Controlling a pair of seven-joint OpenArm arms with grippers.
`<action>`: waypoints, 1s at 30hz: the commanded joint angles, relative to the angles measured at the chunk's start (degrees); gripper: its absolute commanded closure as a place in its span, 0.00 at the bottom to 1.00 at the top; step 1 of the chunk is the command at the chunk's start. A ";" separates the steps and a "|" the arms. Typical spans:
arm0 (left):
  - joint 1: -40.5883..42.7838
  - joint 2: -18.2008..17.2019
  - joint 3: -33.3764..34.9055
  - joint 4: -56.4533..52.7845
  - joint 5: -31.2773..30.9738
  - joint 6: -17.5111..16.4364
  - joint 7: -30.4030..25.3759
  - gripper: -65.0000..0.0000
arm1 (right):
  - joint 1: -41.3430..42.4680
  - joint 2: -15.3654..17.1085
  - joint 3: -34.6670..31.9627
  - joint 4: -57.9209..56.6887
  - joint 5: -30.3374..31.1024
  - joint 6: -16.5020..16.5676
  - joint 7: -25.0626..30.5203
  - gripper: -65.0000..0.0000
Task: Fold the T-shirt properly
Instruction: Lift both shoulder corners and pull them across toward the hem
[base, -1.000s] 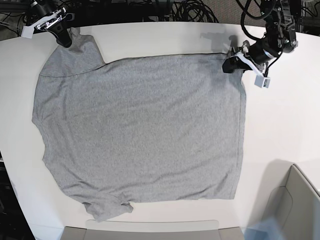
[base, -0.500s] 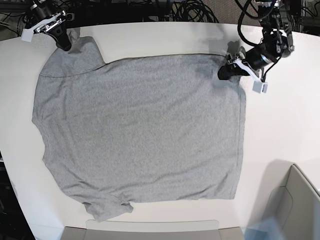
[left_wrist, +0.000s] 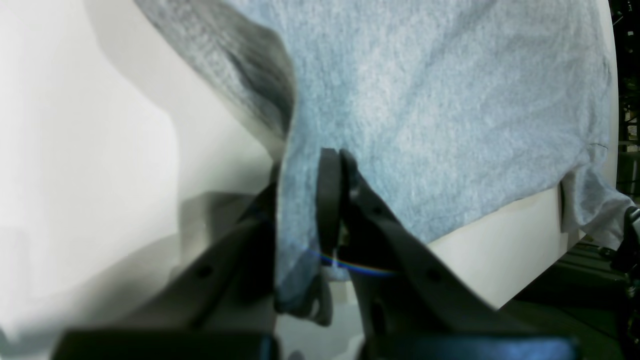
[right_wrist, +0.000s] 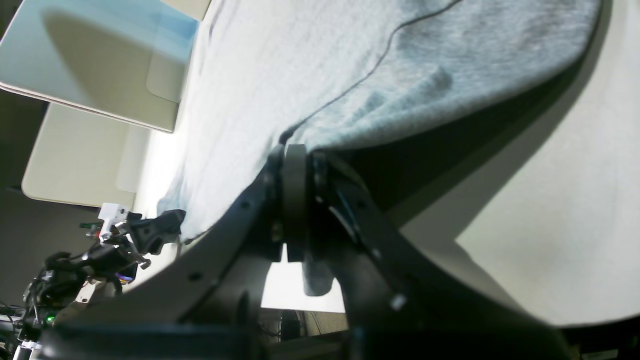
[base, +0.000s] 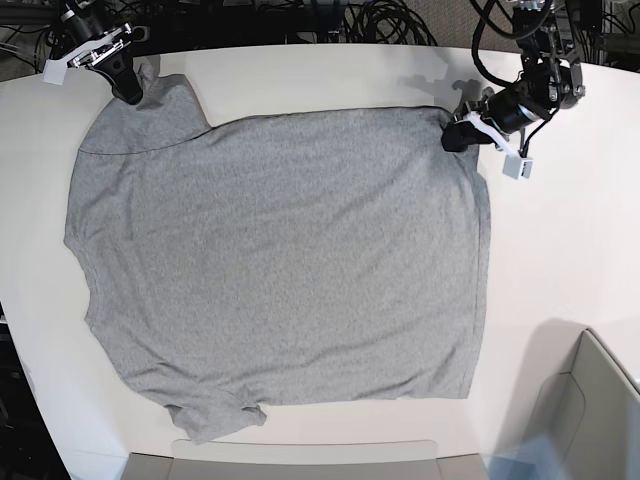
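Honestly, my worry starts near: the T-shirt's near part lies on the worktop (base: 560, 250) with its near-left sleeve bunched, so lifting could drag creases. Farther off, my left gripper (base: 452, 137) and right gripper (base: 130, 88) each have jaws pinched on thin far corners; uneven pulling might slip either.

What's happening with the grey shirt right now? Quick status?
Left gripper and right gripper both shut on T-shirt corners. Shirt spread out, far edge lifted off white table. Nothing in the way.
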 joint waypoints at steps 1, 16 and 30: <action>0.68 -0.30 0.25 -0.17 4.38 1.36 3.18 1.00 | -0.47 1.00 0.36 0.49 0.28 0.93 1.01 1.00; 11.32 1.20 -9.86 16.98 3.94 0.92 3.27 1.00 | -3.99 -0.76 8.63 9.19 -7.89 1.11 1.09 1.00; -0.99 1.28 -19.09 17.15 -1.07 1.36 14.87 1.00 | 7.79 -5.77 21.37 10.34 -11.32 1.11 -19.30 1.00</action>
